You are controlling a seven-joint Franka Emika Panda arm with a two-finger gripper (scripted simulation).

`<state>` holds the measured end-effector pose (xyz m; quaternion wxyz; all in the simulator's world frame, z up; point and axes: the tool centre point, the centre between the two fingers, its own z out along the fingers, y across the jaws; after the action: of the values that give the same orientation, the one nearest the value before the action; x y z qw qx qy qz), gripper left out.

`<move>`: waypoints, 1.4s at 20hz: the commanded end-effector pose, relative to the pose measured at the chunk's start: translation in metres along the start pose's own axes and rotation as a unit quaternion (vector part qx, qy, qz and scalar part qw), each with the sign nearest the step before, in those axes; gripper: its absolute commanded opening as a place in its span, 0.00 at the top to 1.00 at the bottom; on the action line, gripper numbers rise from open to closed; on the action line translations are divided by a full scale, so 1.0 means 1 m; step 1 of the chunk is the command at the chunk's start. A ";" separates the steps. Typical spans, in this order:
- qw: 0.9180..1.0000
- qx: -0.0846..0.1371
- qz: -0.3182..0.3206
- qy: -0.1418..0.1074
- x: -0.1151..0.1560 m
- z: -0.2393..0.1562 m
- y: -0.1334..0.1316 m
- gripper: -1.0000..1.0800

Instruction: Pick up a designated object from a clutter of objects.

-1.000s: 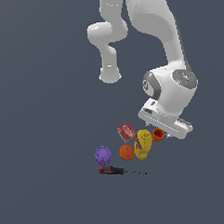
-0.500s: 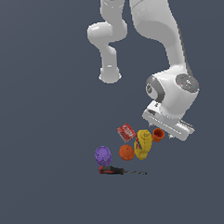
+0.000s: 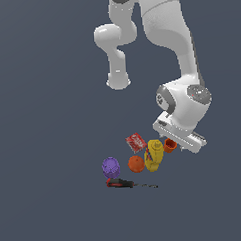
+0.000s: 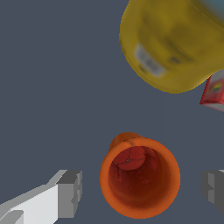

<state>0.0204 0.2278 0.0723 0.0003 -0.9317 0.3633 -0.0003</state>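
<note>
Lowered since the earlier frame, the gripper is now seen down around the orange cup, its fingers spread wide, one on either side of the rim, neither touching it. Cup: upright, hollow side up, standing just beside the yellow bottle at the exterior view's right edge of the cluster. Listed beyond: red box behind the bottle, orange ball beside it, purple ball farther toward the exterior view's left, black-and-red tool lying in front.
</note>
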 end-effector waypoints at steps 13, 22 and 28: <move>1.000 0.000 0.001 0.000 0.000 0.034 0.000 1.00; 1.000 0.000 0.001 0.000 0.000 0.032 0.000 1.00; 1.000 0.000 0.001 0.000 0.009 0.015 0.004 1.00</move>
<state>0.0226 0.2219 0.0509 -0.0002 -0.9314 0.3639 0.0004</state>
